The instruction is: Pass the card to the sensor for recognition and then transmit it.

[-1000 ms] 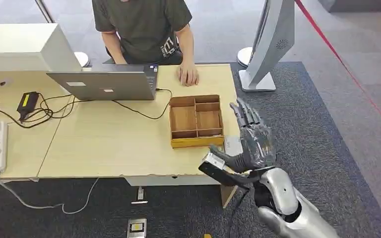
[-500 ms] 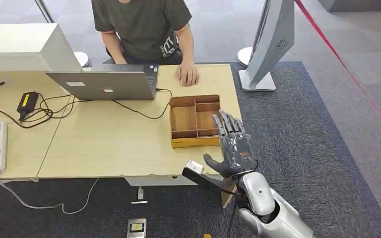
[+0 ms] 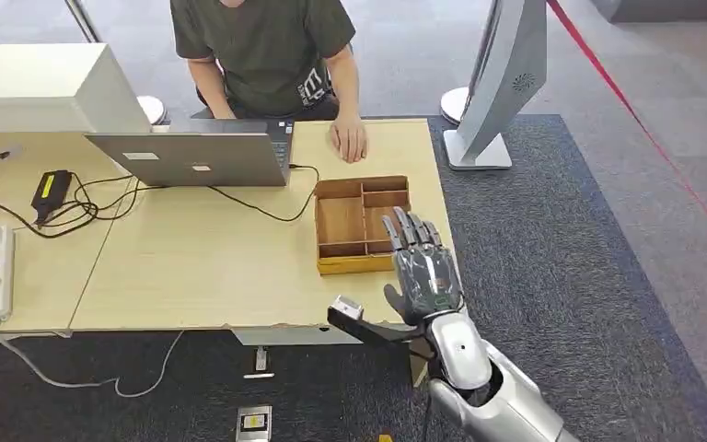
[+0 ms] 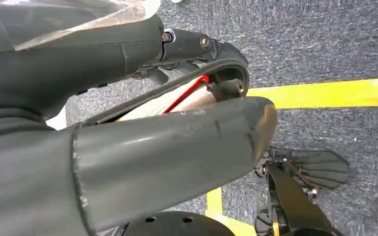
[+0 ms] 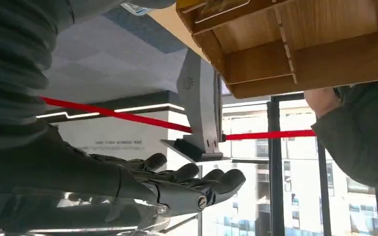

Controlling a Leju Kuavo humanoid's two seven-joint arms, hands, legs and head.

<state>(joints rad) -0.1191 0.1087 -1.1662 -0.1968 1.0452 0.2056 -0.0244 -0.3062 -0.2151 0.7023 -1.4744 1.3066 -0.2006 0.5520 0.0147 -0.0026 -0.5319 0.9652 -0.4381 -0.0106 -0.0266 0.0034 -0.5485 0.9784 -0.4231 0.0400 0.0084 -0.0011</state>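
So we have the right hand point(image 3: 421, 269) flat over the near right corner of the table point(image 3: 193, 267), fingers straight and spread with nothing in them, fingertips above the wooden tray point(image 3: 350, 221). In the right wrist view a pale sliver that we take for the card point(image 5: 137, 8) lies on the table just beside the tray's outer wall. That puts it under or just ahead of the palm, so the coming move is a short reach down. We can't tell its long axis. The right hand is clearly nearer. The left hand point(image 4: 177, 123) hangs over the carpet, and we can't tell whether it is closed. Since a second ago the right hand has swung in from beyond the table's right edge toward the tray, and it now covers the pale patch seen there earlier. A person's hand point(image 3: 350, 140) rests at the far edge
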